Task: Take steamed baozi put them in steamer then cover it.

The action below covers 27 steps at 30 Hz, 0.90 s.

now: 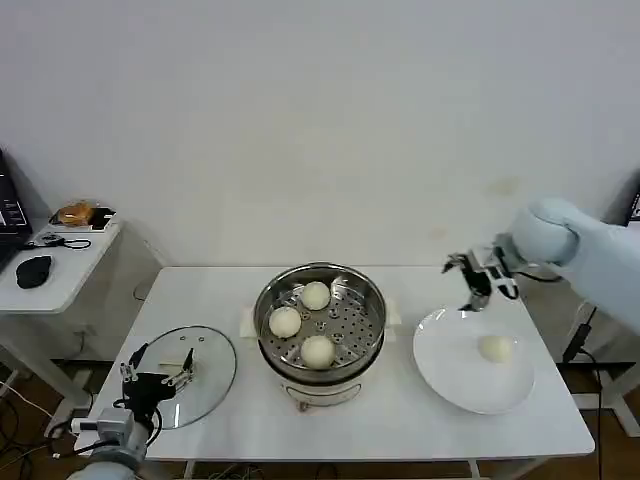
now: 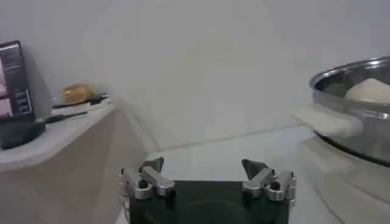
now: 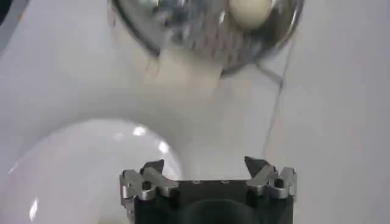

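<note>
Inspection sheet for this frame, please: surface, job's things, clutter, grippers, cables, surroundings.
Surface: white table.
Job's things: round stainless-steel steamer holds three cream-white buns; a fourth bun lies on the flat white plate; clear glass lid flat on the table, off the pot.
Clutter: nothing seen.
Grippers: left gripper open above the lid; right gripper open above the plate's far edge.
Cables: black cable beside the table's right end.
Surroundings: white wall; side table with an orange item.

My white bench [image 1: 400, 420] carries the steamer [image 1: 320, 325] at its middle, the cover [image 1: 190, 375] lying flat toward my left, and a white plate [image 1: 450, 375] toward my right.
</note>
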Available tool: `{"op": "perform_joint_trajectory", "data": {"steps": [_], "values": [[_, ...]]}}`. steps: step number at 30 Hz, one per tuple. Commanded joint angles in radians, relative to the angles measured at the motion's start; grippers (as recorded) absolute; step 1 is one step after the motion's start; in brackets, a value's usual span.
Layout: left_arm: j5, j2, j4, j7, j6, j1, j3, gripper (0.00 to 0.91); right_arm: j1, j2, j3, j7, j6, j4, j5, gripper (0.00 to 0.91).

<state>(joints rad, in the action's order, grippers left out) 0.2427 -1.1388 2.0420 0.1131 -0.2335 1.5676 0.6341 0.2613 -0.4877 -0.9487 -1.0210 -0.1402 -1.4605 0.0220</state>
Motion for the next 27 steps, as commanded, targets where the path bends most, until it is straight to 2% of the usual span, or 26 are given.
{"op": "perform_joint_trajectory", "data": {"steps": [1, 10, 27], "values": [[-0.002, 0.0, -0.002, 0.0, 0.0, 0.0, -0.004, 0.907, -0.284, 0.12, 0.199, 0.003, -0.004, 0.039, 0.101, 0.907], [-0.007, -0.002, 0.008, -0.003, 0.001, 0.021, 0.006, 0.907, -0.433, 0.059, 0.352, 0.004, 0.026, 0.167, 0.162, 0.907], [-0.013, -0.006, 0.019, -0.003, 0.0, 0.038, 0.024, 0.907, -0.475, -0.128, 0.374, 0.021, 0.052, 0.355, 0.24, 0.907]]}}
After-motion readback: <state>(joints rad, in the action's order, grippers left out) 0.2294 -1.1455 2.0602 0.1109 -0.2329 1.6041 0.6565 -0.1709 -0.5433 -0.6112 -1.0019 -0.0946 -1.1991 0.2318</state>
